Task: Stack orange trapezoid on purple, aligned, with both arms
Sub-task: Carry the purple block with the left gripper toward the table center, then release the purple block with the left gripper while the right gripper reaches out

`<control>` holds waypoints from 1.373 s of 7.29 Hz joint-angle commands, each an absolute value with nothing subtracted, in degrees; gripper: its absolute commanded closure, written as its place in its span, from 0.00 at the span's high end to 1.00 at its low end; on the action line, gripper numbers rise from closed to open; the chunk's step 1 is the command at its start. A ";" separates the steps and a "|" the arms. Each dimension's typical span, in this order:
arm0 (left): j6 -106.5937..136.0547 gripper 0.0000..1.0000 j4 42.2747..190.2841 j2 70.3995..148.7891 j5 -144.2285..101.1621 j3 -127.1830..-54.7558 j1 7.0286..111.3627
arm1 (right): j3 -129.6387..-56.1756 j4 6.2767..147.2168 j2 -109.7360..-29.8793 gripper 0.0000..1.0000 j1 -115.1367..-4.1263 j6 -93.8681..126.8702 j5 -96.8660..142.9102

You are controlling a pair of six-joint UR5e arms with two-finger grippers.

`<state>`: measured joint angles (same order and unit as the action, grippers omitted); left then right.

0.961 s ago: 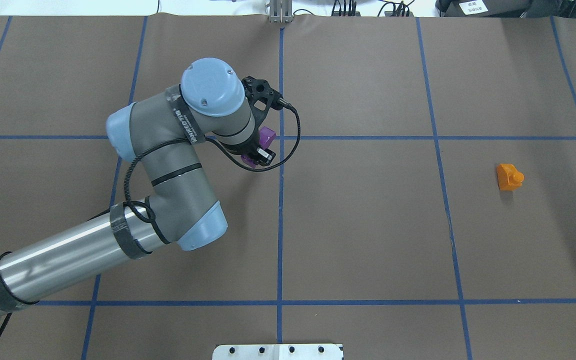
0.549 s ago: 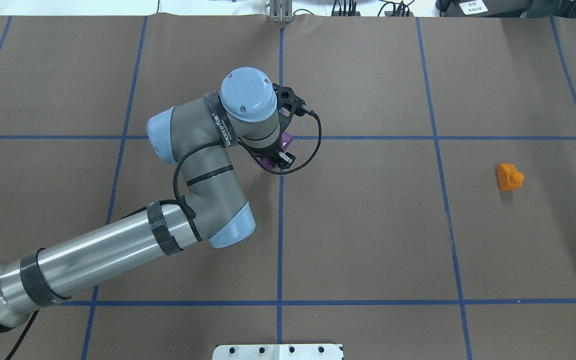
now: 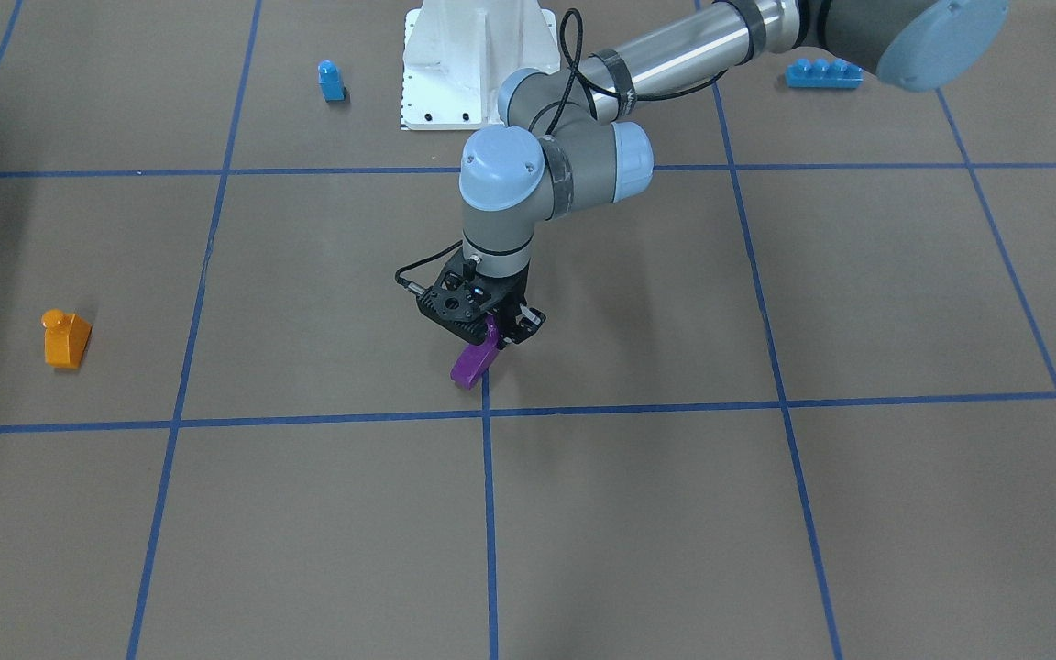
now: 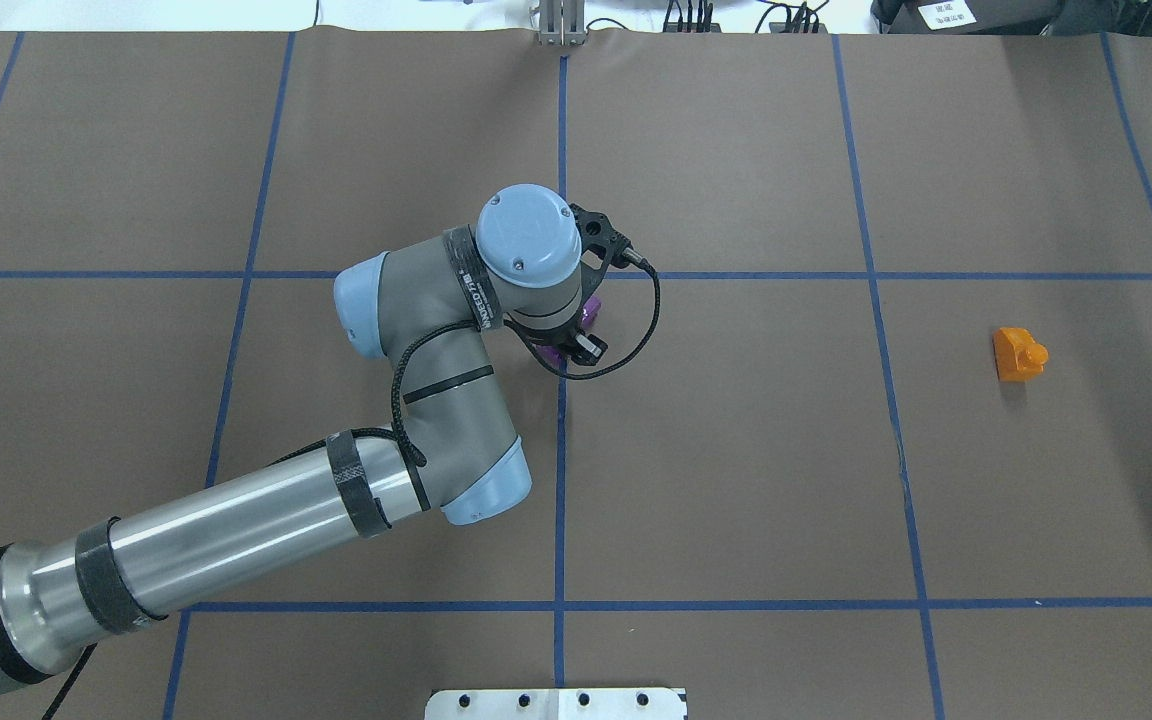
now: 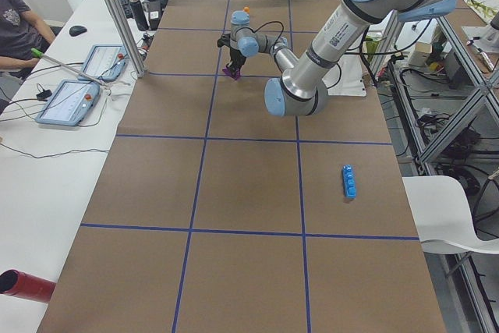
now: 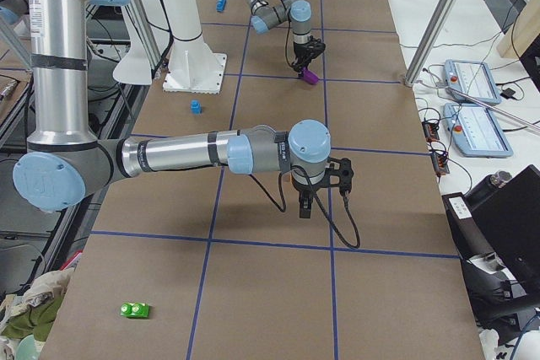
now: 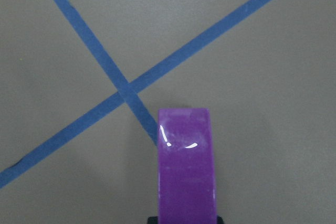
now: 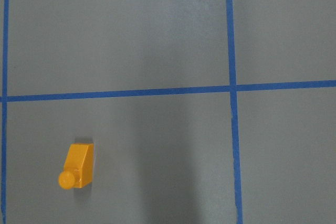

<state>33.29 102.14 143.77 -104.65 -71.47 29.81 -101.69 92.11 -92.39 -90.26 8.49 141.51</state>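
My left gripper [image 3: 491, 341] is shut on the purple block [image 3: 471, 363] and holds it tilted, low over the table by the central crossing of the blue tape lines. The block fills the lower part of the left wrist view [image 7: 186, 166] and shows in the overhead view [image 4: 588, 312] under the wrist. The orange trapezoid [image 4: 1018, 354] lies on its side far out on my right half, stud pointing sideways. It also shows in the front-facing view [image 3: 65, 341] and the right wrist view [image 8: 79, 166], alone. My right gripper [image 6: 305, 206] shows only in the exterior right view, empty, and I cannot tell whether it is open or closed.
A small blue single-stud block [image 3: 331, 81] and a long blue brick [image 3: 823, 72] lie near the white robot base [image 3: 478, 64]. A green block [image 6: 135, 310] lies at the table's right end. Tablets [image 6: 477, 82] sit on the side bench.
My left arm has moved right and a little toward the robot with the purple block in its grip, up to the central tape line. The orange trapezoid has not moved.
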 commanded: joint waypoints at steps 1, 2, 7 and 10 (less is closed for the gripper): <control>32.69 0.99 102.56 144.05 -104.50 -71.28 29.79 | -101.69 92.11 -92.37 1.00 -90.26 8.53 141.59; 32.96 1.00 104.57 143.97 -104.50 -71.19 29.79 | -101.69 92.11 -92.37 1.00 -90.35 8.61 141.59; 32.52 1.00 100.14 143.71 -115.03 -76.69 40.58 | -104.32 83.90 -91.14 1.00 -81.78 25.49 138.80; 31.56 1.00 81.35 134.08 -116.72 -97.23 45.59 | -104.15 63.33 -94.12 1.00 -64.40 50.48 128.56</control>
<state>32.25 88.24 138.62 -116.22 -88.80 43.01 -104.20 70.42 -92.91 -71.93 41.82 134.46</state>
